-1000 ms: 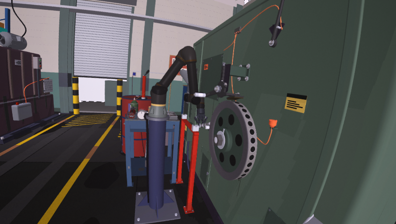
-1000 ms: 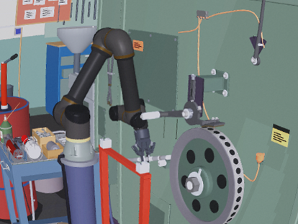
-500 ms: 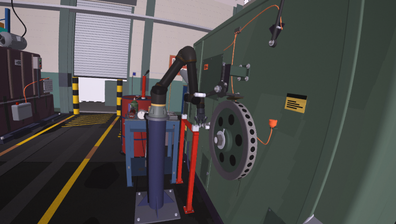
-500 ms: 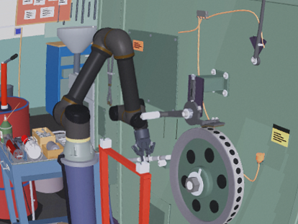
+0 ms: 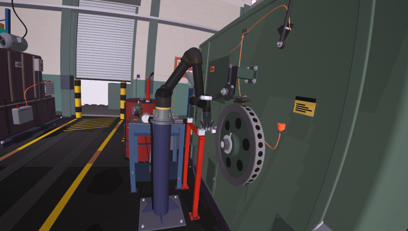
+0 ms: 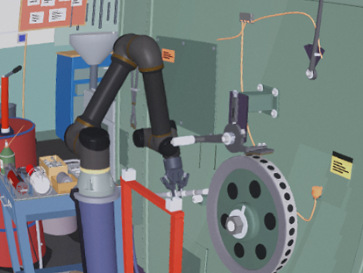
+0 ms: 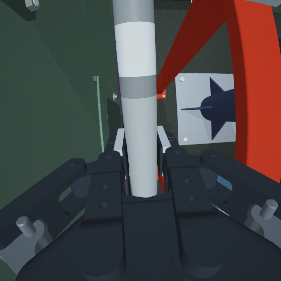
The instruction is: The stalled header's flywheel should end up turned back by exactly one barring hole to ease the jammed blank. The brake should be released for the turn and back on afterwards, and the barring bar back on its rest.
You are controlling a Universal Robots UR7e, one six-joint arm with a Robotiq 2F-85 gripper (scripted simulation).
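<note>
On the green header's side wall, the grey flywheel (image 5: 240, 144) (image 6: 251, 216) has a ring of barring holes around its rim. The brake lever (image 5: 217, 96) (image 6: 203, 139) with a white grip reaches out level above it, and its shoe (image 6: 259, 150) sits at the top of the rim. The grey and white barring bar (image 6: 185, 193) (image 7: 137, 104) lies level between the red rest (image 5: 197, 160) (image 6: 174, 234) and the flywheel's left edge, where my gripper (image 5: 207, 126) (image 6: 175, 186) (image 7: 140, 154) is closed around it from above. I cannot tell whether the bar's tip is in a hole.
A red drum (image 6: 8, 183) stands behind a blue cart (image 6: 35, 190) of small parts, left of my pedestal (image 5: 161, 169). An orange cable (image 5: 272, 141) hangs on the wall right of the flywheel. Yellow floor lines run along the aisle to the left.
</note>
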